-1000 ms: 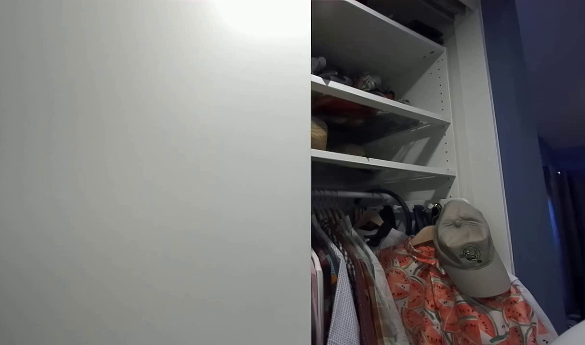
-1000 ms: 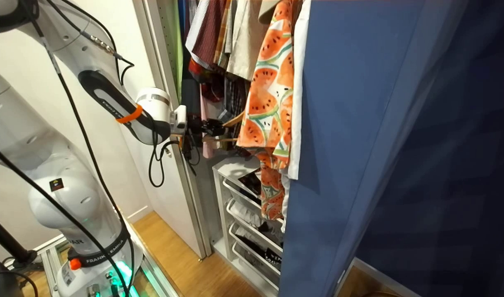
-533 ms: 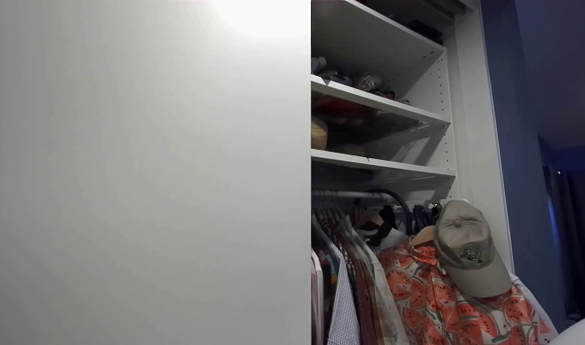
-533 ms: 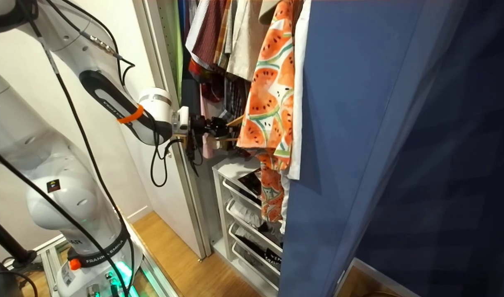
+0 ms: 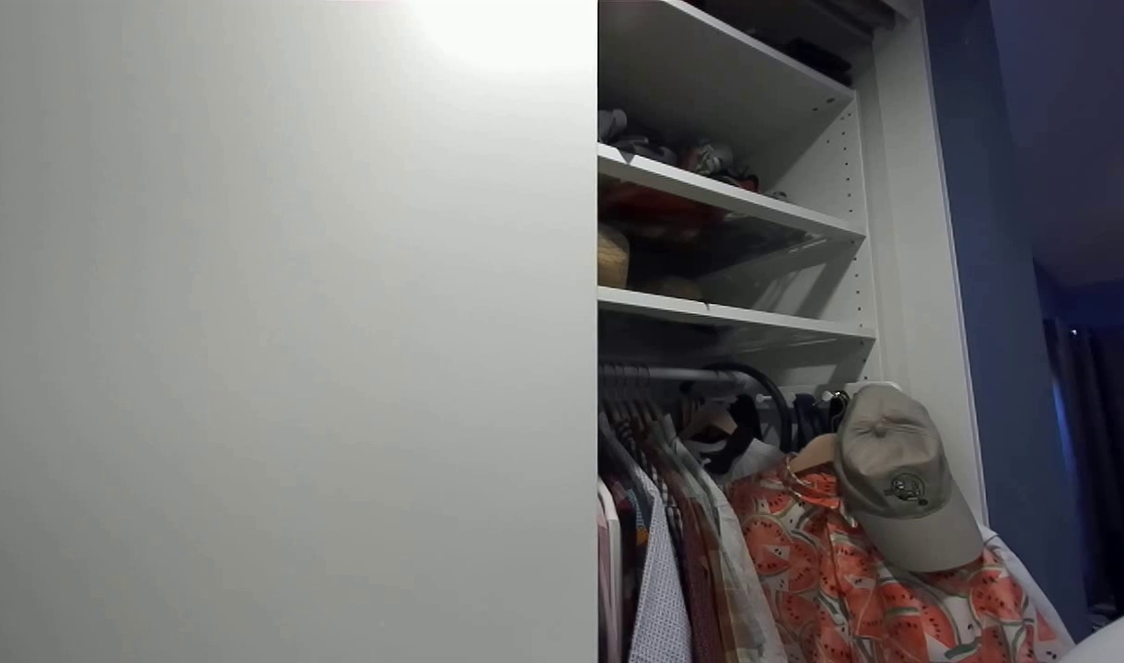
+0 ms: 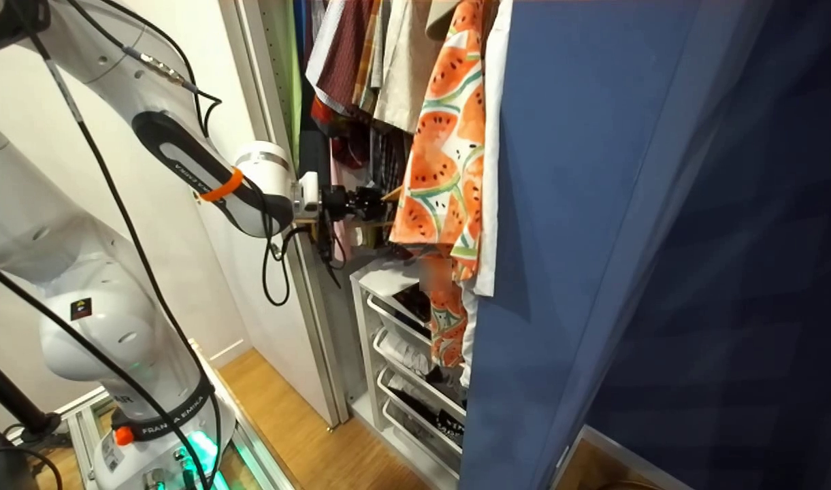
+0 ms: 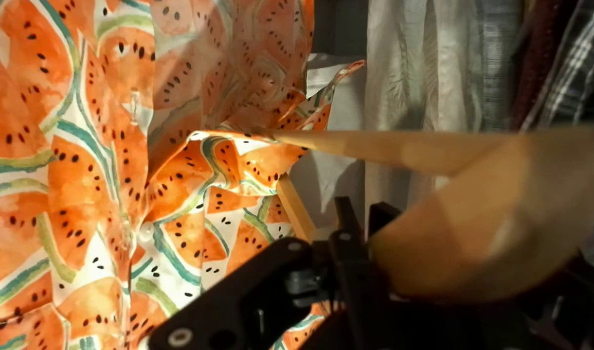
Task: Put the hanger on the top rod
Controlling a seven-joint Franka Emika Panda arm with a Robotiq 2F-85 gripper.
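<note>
A bare wooden hanger (image 7: 472, 204) fills the right of the wrist view, very close to the camera. My gripper (image 7: 363, 206) is shut on it; the exact grip point is hidden behind the black fingers. The hanger's far part reaches to an orange watermelon shirt (image 7: 97, 146) and seems to slip among its folds. In an exterior view only a short piece of the hanger (image 6: 392, 194) shows between my gripper (image 6: 380, 204) and the shirt (image 6: 442, 156). A tan cap (image 5: 902, 479) hangs over that shirt. The top rod (image 5: 681, 374), light grey with hooks on it, is well above my gripper.
Several hanging garments (image 5: 658, 571) crowd beside the shirt. White shelves (image 5: 736, 318) lie above the rod. A white door (image 5: 285, 368) covers much of that exterior view. A blue panel (image 6: 578, 170) flanks the shirt, and a white drawer unit (image 6: 381, 269) stands below the gripper.
My gripper and the wooden hanger have moved to the right, toward and partly behind the watermelon shirt, and slightly up. Less of the hanger shows now. The shirt barely shifts.
</note>
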